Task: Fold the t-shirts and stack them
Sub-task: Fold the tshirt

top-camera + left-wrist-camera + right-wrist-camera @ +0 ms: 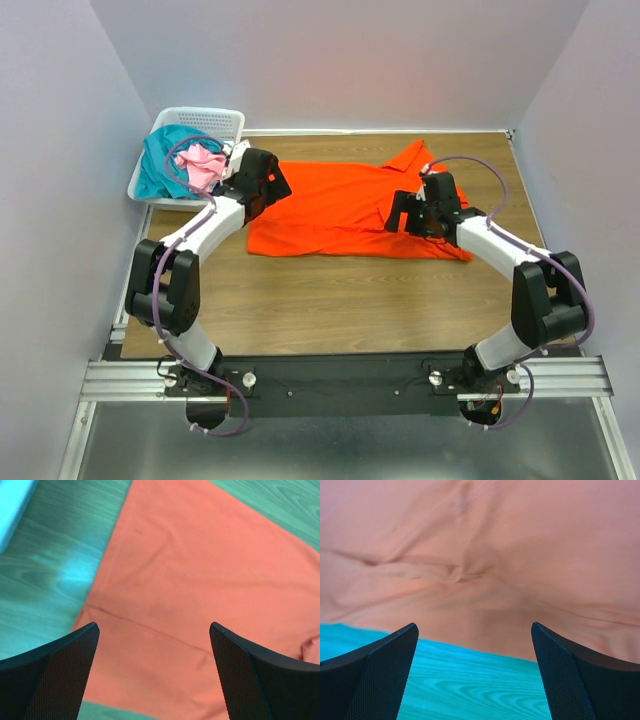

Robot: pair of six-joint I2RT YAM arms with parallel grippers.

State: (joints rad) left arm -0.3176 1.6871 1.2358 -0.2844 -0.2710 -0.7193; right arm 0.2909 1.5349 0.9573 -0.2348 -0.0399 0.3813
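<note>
orange shirt (340,205) partly hidden under left claw (275,190) and right claw (400,215), teal shirt (158,168) half buried under pink shirt (203,166)

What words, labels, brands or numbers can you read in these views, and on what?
None can be read. The orange t-shirt is plain in all three views. The teal t-shirt and pink t-shirt show no print. The white slatted basket bears no visible label.

We count three t-shirts (orange t-shirt (340,205), teal t-shirt (158,170), pink t-shirt (203,165)), one white basket (212,120) and two arms (left arm (210,228), right arm (495,243)).
</note>
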